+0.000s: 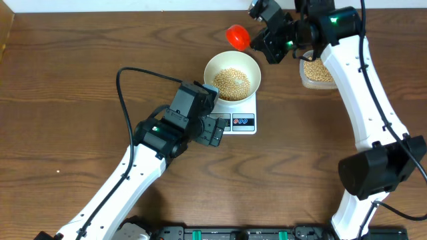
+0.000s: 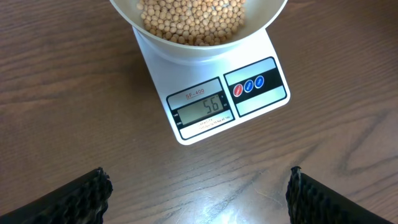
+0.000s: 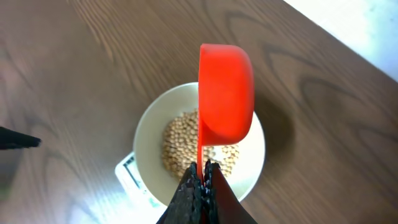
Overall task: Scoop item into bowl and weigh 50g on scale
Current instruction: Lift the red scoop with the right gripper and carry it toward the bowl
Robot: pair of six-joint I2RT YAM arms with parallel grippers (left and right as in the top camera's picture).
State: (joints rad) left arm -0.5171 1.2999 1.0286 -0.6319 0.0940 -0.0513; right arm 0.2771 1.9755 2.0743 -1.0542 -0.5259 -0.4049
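Note:
The white bowl (image 1: 231, 82) stands on the white scale (image 1: 242, 123) and holds a heap of tan beans (image 1: 231, 83). In the left wrist view the scale (image 2: 245, 99) shows 56 on its display (image 2: 204, 109), with the bowl (image 2: 186, 34) above it. My right gripper (image 1: 265, 41) is shut on the thin handle of a red scoop (image 1: 238, 37), held above the bowl's far rim. In the right wrist view the scoop (image 3: 225, 93) is tilted on its side over the bowl (image 3: 149, 140). My left gripper (image 2: 199, 196) is open and empty, hovering in front of the scale.
A clear container with more beans (image 1: 316, 71) sits at the back right, partly hidden behind my right arm. My left arm's black cable (image 1: 127, 87) loops over the table to the left of the bowl.

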